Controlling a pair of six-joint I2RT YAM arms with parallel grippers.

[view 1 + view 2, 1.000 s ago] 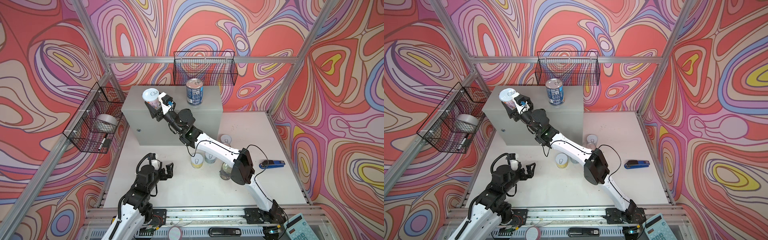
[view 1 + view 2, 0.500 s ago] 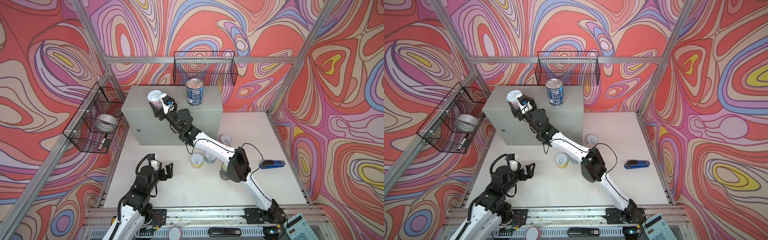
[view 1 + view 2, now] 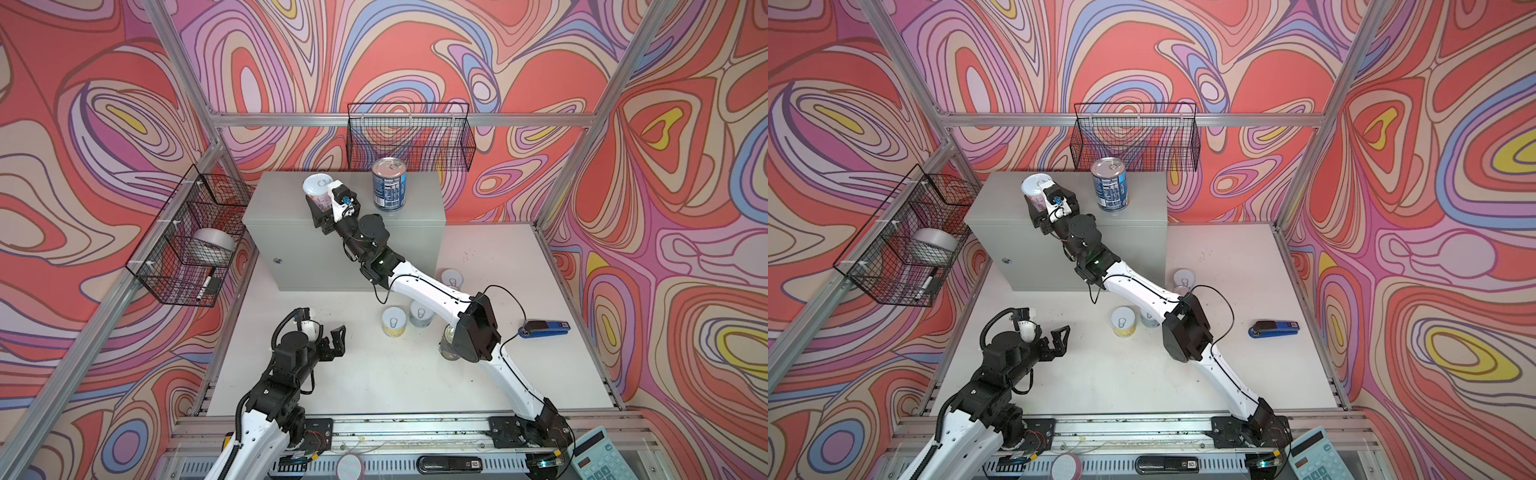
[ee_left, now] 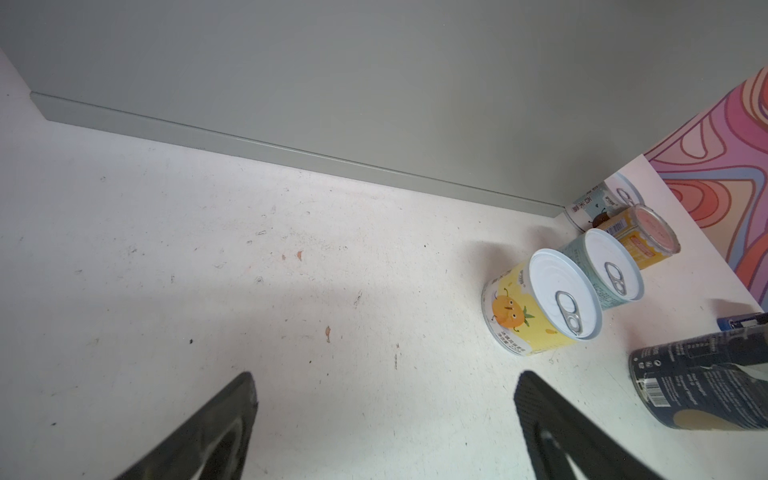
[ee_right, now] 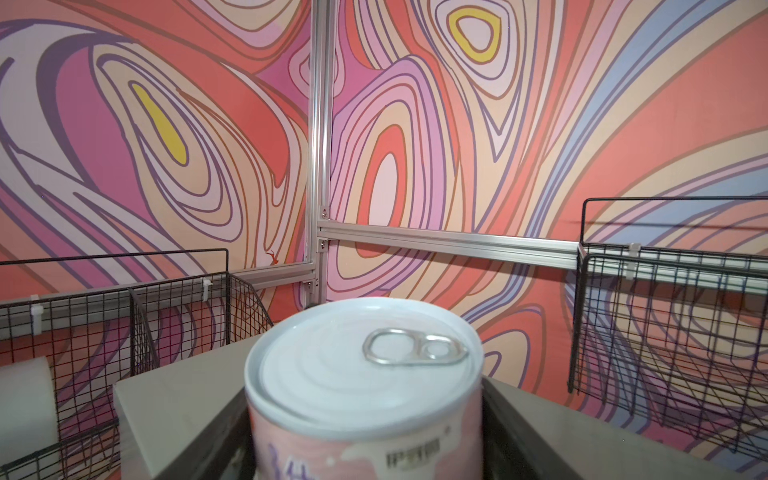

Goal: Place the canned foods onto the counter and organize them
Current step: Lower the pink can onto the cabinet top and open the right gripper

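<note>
On counter (image 3: pixel 286 216): pink can (image 3: pixel 319 195), white pull-tab lid, upright, between right jaws.

swirl-patterned walls (image 3: pixel 415 54), 2 wire baskets (image 3: pixel 409 137), white tabletop (image 3: pixel 415 374).

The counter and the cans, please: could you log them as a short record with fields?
counter: grey box, flat top
on counter: tall blue can, upright
pink can: upright over counter top, between the right claw jaws
white table: yellow can and four other cans remain
left claw: open, empty, above table
</note>
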